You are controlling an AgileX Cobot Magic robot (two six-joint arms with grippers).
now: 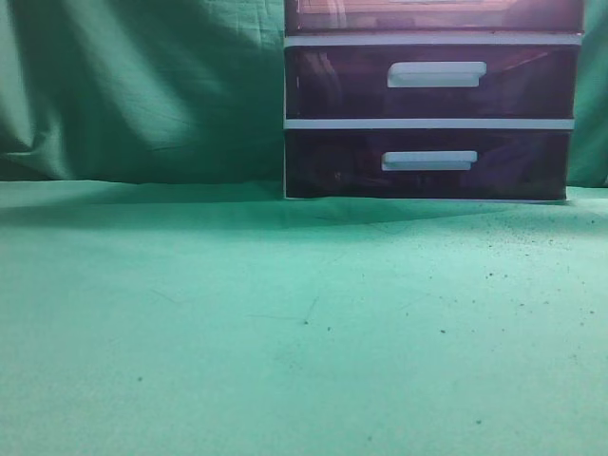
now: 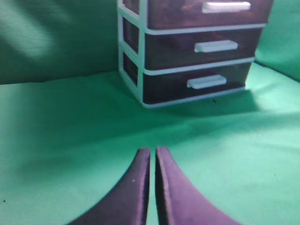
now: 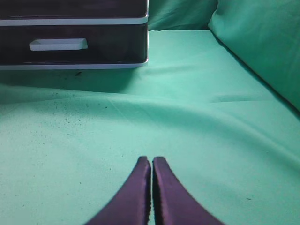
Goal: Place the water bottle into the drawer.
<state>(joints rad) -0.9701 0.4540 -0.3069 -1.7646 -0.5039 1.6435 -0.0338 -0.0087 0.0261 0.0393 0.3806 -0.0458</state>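
Observation:
The white-framed drawer unit stands at the back right of the green cloth. Its highest drawer, paler and pinkish, is cut off by the top edge of the exterior view. It also shows in the left wrist view and looks closed, with a white handle. The water bottle is not in any view. My left gripper is shut and empty above the cloth, well in front of the unit. My right gripper is shut and empty above the cloth, to the right of the unit's front. Neither gripper shows in the exterior view.
Two darker purple drawers with white bar handles sit below the highest one. The lowest drawer also shows in the right wrist view. Green cloth covers the table and hangs as a backdrop.

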